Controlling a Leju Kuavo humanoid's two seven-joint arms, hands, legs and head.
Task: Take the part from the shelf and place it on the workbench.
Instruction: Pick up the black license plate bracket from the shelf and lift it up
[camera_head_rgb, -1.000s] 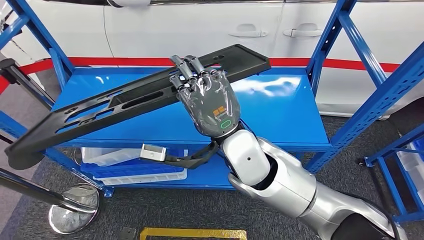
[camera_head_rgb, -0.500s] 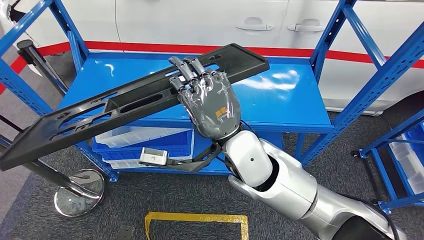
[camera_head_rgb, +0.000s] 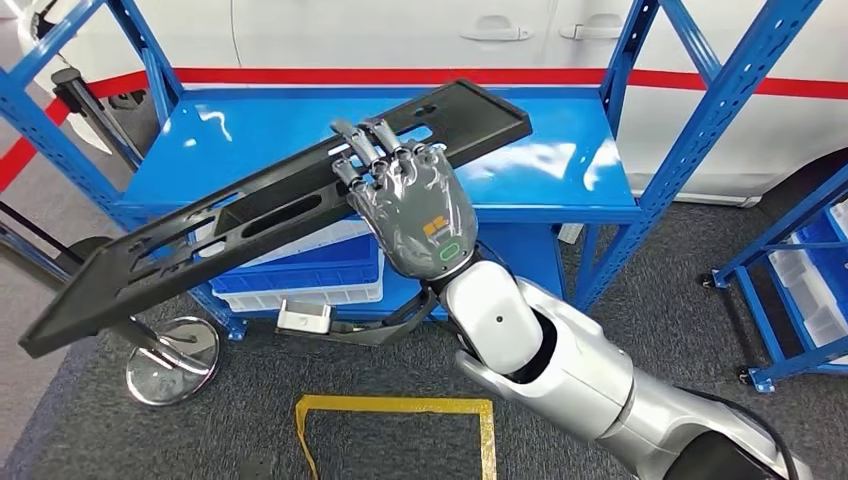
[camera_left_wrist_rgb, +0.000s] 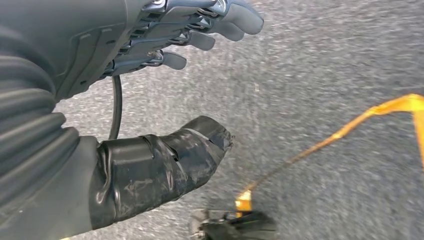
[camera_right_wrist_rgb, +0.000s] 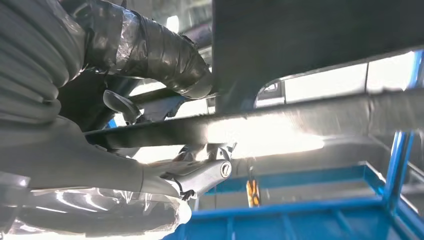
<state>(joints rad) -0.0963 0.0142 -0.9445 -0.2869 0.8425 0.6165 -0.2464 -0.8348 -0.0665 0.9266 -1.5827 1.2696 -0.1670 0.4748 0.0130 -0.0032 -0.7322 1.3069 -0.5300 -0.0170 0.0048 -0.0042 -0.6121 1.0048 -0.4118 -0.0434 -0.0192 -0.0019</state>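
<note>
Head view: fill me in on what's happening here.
The robot's right hand grips a long black part near its middle and holds it tilted in the air above the blue shelf, one end sticking out past the shelf's front. The part is off the shelf but not yet on any workbench. The left hand hangs open over the grey floor, holding nothing.

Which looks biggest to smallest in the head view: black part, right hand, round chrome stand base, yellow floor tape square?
1. black part
2. yellow floor tape square, cut off at the picture's edge
3. right hand, enlarged by nearness to the camera
4. chrome stand base
</note>
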